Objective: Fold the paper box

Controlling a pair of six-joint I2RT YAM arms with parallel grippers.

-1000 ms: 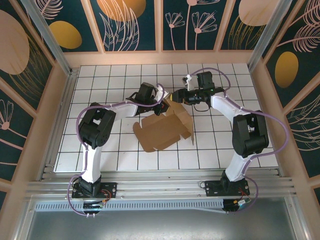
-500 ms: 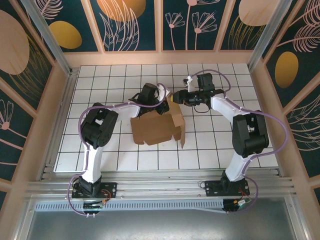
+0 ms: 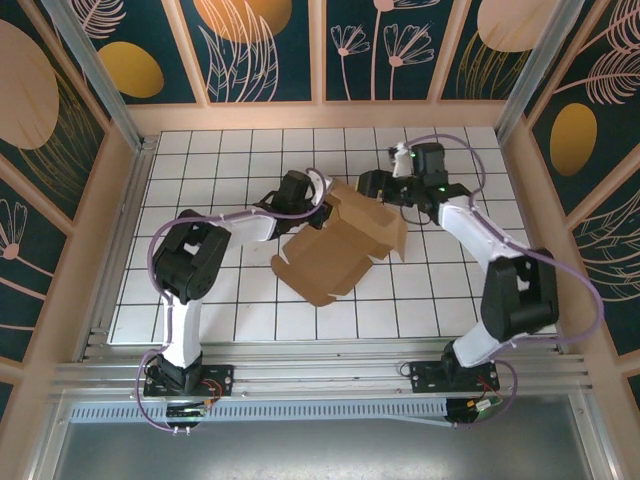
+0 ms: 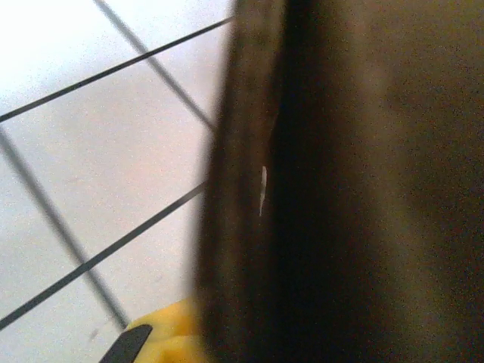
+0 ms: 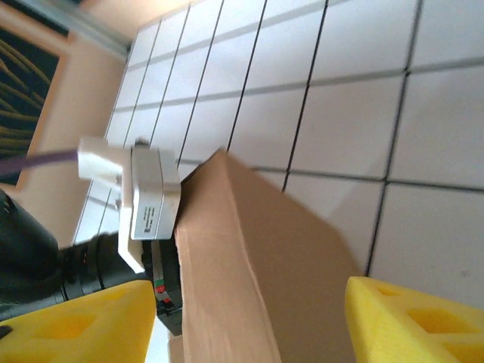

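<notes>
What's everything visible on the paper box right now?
The paper box is plain brown cardboard, a die-cut sheet partly folded: a flat panel with notched edges nearest the arms, raised walls and flaps on its far side. It lies skewed near the middle of the white gridded table. The left pincer is shut on its far-left edge. The open right pincer hovers just off a raised panel at the far-right corner, fingers apart.

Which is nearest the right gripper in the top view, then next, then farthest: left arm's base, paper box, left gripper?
1. paper box, just beside it
2. left gripper, at the box's left edge
3. left arm's base, near-left table edge
</notes>
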